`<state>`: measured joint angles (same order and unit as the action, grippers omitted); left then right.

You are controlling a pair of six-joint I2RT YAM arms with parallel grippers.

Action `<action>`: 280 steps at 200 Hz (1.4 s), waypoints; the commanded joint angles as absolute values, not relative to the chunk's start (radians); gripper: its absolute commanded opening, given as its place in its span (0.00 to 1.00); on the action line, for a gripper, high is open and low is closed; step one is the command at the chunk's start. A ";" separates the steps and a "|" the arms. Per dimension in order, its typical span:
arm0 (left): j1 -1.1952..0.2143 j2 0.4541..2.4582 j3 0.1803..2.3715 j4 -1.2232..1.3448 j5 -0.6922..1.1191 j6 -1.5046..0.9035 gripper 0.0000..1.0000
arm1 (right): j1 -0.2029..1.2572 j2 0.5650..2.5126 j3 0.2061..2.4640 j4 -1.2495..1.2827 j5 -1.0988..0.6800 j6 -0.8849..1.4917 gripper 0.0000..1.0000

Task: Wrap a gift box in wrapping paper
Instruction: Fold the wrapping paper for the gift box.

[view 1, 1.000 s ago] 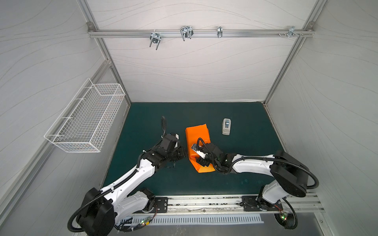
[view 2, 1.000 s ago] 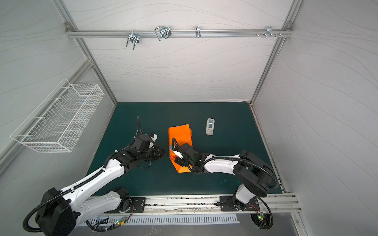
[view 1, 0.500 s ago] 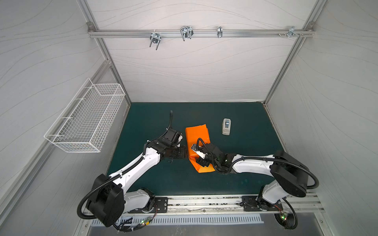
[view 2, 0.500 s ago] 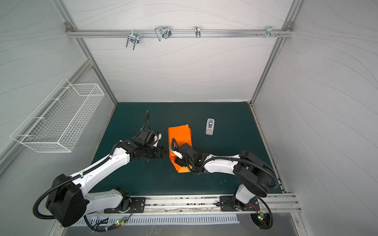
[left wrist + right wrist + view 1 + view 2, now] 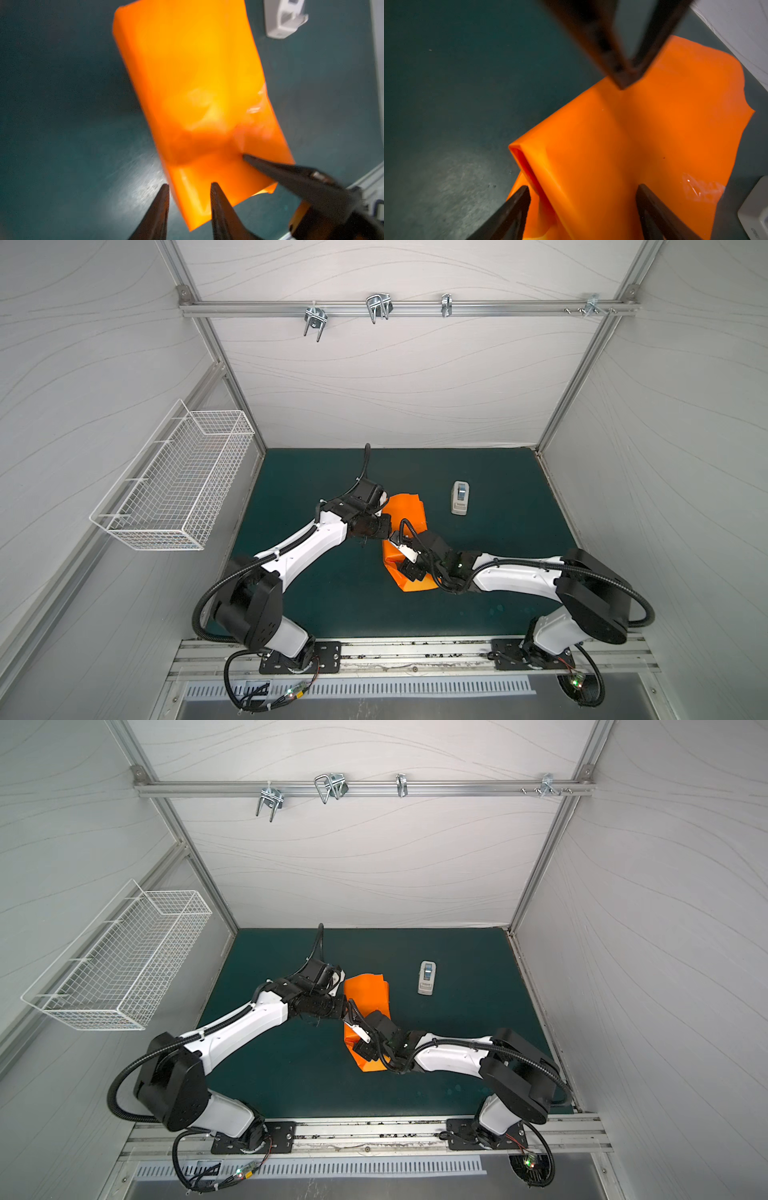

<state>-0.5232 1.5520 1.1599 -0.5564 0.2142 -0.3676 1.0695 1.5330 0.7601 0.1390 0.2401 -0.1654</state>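
The orange wrapping paper point(image 5: 405, 510) point(image 5: 368, 990) lies folded into a long flat tube on the green mat. The gift box is hidden. My left gripper point(image 5: 190, 184) point(image 5: 389, 533) is at the paper's left long edge. Its jaws stand a narrow gap apart and straddle that edge, one finger over the mat and one over the paper point(image 5: 197, 83). My right gripper point(image 5: 583, 186) point(image 5: 401, 558) is wide open over the near half of the paper point(image 5: 643, 135). One of its fingers point(image 5: 291, 172) touches the top face, and the other stands by the tube's open end.
A white-grey tape dispenser point(image 5: 460, 498) point(image 5: 427, 977) stands on the mat to the right of the paper. A wire basket point(image 5: 174, 485) hangs on the left wall. A rail with hooks point(image 5: 378, 308) runs along the back. White walls close in three sides.
My left arm has swung right and away from the front, bringing its gripper to the paper's left edge; its jaws opened and then narrowed. The right arm and the paper have moved only slightly.
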 commanded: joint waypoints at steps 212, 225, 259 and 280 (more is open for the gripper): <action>-0.584 1.896 1.342 -0.490 0.480 -0.368 0.22 | 0.717 1.264 0.533 0.006 -0.206 0.311 0.72; -0.585 1.893 1.335 -0.484 0.479 -0.373 0.21 | 0.710 1.289 0.538 0.029 -0.216 0.317 0.70; -0.583 1.895 1.326 -0.477 0.472 -0.379 0.20 | 0.701 1.363 0.583 0.038 -0.206 0.333 0.63; -0.583 1.898 1.320 -0.472 0.473 -0.381 0.20 | 0.702 1.397 0.602 0.054 -0.237 0.357 0.58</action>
<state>-0.5819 1.8587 1.3338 -0.4934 0.5091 -0.3786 0.7071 1.3670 0.5648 0.0120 -0.2020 0.3244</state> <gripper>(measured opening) 0.203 0.603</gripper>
